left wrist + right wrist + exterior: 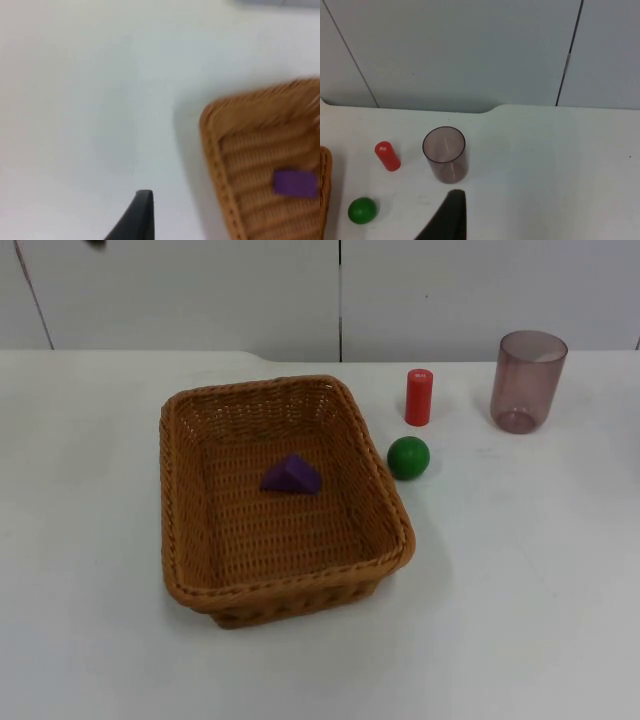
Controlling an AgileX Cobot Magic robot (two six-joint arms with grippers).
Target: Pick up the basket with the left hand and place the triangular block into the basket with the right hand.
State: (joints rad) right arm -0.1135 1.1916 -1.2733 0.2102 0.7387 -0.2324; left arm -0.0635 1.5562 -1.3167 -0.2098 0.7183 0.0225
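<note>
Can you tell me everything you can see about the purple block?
The purple block is a small wedge with a triangular face and smooth, matte sides, like painted wood or plastic. It lies on the woven floor of the brown wicker basket, near the middle and a bit towards the far wall, clear of the rim. Nothing touches it but the basket's floor. In the left wrist view it looks like a flat purple patch.

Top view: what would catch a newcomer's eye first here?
The big woven basket sits mid-table with the purple triangular block already lying inside it. Just beside its right rim is a green ball, with a red cylinder standing behind the ball and a translucent purple cup further right near the wall. Nothing is held: the left gripper is over bare table beside the basket, and the right gripper is high up, well away from the cup.
</note>
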